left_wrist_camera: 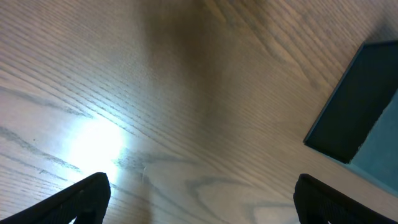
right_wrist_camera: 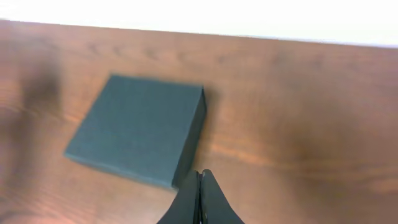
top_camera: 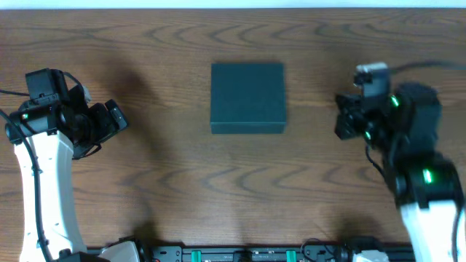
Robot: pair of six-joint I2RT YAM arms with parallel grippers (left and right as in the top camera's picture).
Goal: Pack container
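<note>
We see a wood-grain table (top_camera: 145, 182) with the dark teal-green container (top_camera: 247, 97) lying flat near its middle, lid closed, between the two arms and touched by neither. On one side the left gripper (left_wrist_camera: 202, 190) hangs over bare wood with its fingers spread wide and nothing between them. On the other side the right gripper (right_wrist_camera: 200, 180) points toward the box, its fingertips pressed together on nothing.

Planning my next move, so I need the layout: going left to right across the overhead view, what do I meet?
In order: left claw, open and empty → container, closed → right claw, shut on nothing. All three sit apart from one another.
</note>
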